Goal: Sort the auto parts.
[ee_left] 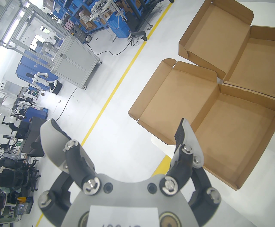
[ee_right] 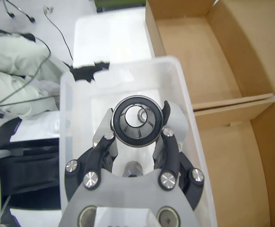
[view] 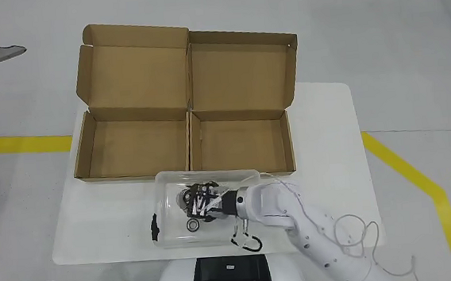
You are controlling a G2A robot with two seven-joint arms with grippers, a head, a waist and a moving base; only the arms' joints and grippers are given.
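My right gripper (ee_right: pixel 138 111) is shut on a silver cylindrical sleeve (ee_right: pixel 129 137), held over the clear plastic bin (ee_right: pixel 182 86). A small metal ring (ee_right: pixel 141 115) lies on the bin floor and shows through the sleeve's bore. From above, the right gripper (view: pixel 205 202) and the sleeve (view: pixel 190 199) sit inside the bin (view: pixel 165 177), with a dark ring (view: pixel 193 223) beside them. My left gripper (ee_left: pixel 117 129) hangs open and empty off the table's far left (view: pixel 0 53), above the floor.
Two open cardboard boxes stand side by side behind the bin, the left box (view: pixel 130 148) and the right box (view: pixel 238 147), both with lids folded back. A black scrap (view: pixel 153 226) hangs on the bin's left rim. A black loop hangs from my right arm near the front edge.
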